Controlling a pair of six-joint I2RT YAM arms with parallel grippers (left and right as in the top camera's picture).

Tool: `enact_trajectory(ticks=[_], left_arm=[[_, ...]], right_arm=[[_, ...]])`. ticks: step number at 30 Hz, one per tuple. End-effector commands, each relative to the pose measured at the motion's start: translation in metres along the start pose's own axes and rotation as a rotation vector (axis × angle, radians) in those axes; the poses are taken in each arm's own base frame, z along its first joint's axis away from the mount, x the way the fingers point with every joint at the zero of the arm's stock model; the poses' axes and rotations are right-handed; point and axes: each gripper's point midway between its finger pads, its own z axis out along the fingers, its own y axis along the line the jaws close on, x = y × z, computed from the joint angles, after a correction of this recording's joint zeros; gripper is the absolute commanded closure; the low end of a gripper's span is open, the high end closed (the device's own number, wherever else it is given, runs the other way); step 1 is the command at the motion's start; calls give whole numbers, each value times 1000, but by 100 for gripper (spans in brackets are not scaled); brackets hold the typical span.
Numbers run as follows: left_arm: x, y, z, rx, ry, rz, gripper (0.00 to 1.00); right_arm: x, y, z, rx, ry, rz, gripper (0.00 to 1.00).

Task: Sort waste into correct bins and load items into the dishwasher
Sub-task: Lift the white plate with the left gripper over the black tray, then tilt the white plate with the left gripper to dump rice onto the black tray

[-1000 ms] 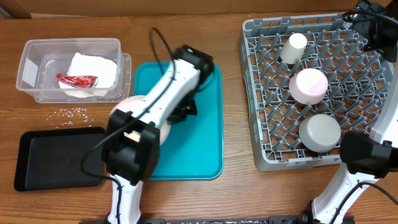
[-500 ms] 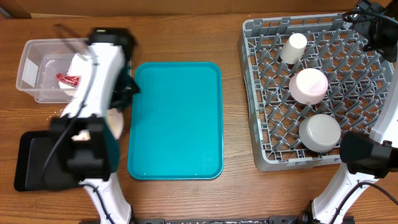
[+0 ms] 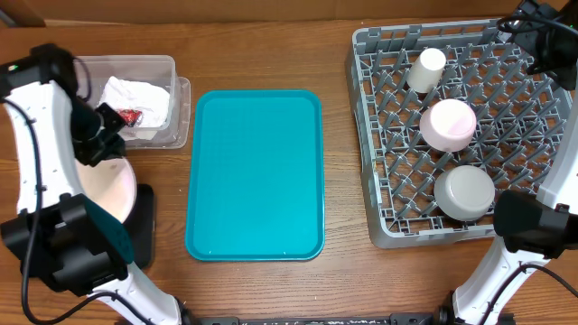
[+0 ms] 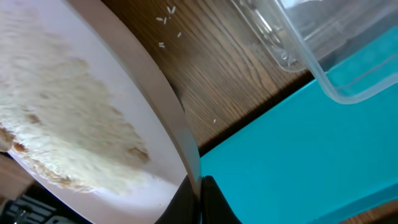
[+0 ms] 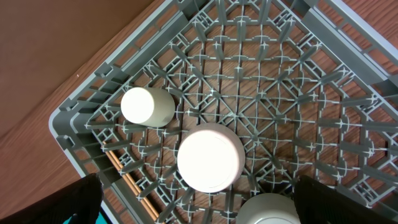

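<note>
My left gripper (image 3: 97, 144) is shut on the rim of the wide pale pink plate (image 3: 110, 185), which hangs tilted at the table's far left, above the black tray (image 3: 144, 224). In the left wrist view the fingers (image 4: 214, 202) pinch the plate's edge (image 4: 168, 118), and whitish rice scraps (image 4: 68, 124) cling to its face. The clear tub (image 3: 172, 68) holds the white napkin (image 3: 140, 93) and the red wrapper (image 3: 129, 115). In the grey dish rack (image 3: 366, 135) sit the cream cup (image 3: 427, 69), pink bowl (image 3: 448, 125) and grey-green bowl (image 3: 464, 191). My right gripper (image 5: 199, 183) hangs open above the rack, empty.
The teal serving tray (image 3: 257, 171) lies bare in the middle of the table, between the tub and the rack. A few loose rice grains (image 4: 166, 18) lie on the wood beside the tub. My left arm covers most of the black tray.
My left arm has swung from the teal tray to the far left, carrying the pink plate past the tub to above the black tray. The right arm has not moved.
</note>
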Motion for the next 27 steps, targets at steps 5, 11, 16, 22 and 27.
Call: enact_trajectory(ticks=[5,11,16,22,27], left_arm=[[-7,3,-14,159,24,3,96],[-10,5,-23,319,56,23,96],[-11,16,-24,415,85,8,96],[-7,33,-15,550,147,-44,96],[-6,45,-9,660,160,-59,96]], right_arm=[[-4,1,-18,-14,-48,-5,0],[-4,1,-18,-14,-48,-5,0],[-4,1,-18,-14,-48,-5,0],[-4,1,-18,-14,-48,-5,0],[-4,1,-18,-14,-48,-5,0]])
